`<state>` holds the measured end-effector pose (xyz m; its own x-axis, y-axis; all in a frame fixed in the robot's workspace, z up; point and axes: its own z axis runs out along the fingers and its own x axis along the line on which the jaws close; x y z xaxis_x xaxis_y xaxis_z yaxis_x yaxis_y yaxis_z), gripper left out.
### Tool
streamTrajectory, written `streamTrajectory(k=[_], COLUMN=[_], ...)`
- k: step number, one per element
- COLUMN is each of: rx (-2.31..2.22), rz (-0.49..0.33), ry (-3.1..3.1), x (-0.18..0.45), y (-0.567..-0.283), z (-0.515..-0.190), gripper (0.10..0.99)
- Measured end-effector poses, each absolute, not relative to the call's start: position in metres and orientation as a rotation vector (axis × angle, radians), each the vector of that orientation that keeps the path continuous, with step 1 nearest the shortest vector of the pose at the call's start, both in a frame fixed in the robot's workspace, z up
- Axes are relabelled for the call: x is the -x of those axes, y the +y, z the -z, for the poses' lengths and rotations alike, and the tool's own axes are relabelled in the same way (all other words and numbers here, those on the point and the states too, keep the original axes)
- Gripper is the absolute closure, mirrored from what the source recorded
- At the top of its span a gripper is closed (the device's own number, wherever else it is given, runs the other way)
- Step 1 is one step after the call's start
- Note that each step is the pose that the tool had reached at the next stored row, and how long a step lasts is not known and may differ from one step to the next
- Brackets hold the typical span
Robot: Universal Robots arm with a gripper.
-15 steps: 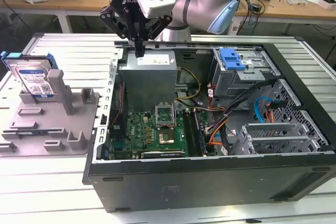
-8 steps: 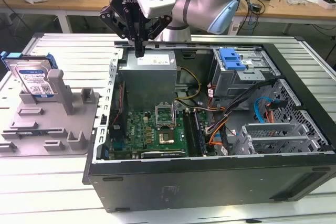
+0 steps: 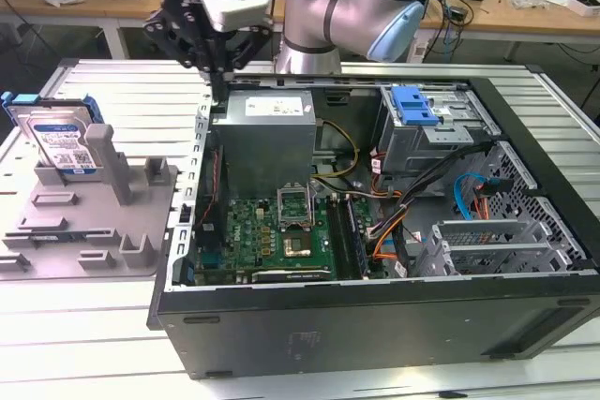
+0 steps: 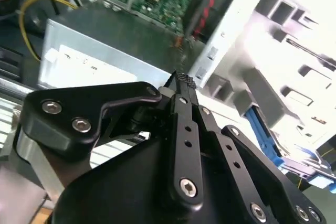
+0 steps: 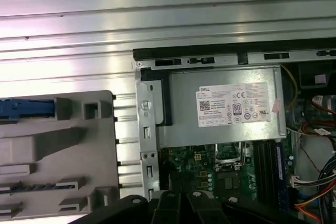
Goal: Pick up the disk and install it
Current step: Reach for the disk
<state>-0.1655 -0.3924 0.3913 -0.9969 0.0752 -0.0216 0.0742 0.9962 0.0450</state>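
**Gripper (image 3: 218,91) over the case edge, disk (image 3: 64,145) off to the side**

Standing here watching the rig. The arm hangs its gripper right above the side wall of the open PC case (image 3: 375,325), just by the grey power supply box (image 3: 267,138). In the second wrist view the fingertips (image 4: 184,80) look pressed together with nothing between them, so it's empty-handed.

The disk isn't in the machine yet. It sits well apart from the gripper, toward the exterior view's left. It stands on edge at the far end of the grey holder (image 3: 94,222) on the table, label facing out and blue bracket around it.

The bit that matters, I reckon, is the line from tool to drive, which runs sideways across the holder and away from the case. In the first wrist view the blue top edge (image 5: 26,108) runs square to the case wall, so its thin edge points back toward the gripper's side.
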Motion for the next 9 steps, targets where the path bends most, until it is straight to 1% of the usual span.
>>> streamTrajectory(k=[9], rx=[-0.117], rz=[-0.069], ry=[3.116], x=[0.217], y=[-0.377], z=[-0.389], gripper=[0.980])
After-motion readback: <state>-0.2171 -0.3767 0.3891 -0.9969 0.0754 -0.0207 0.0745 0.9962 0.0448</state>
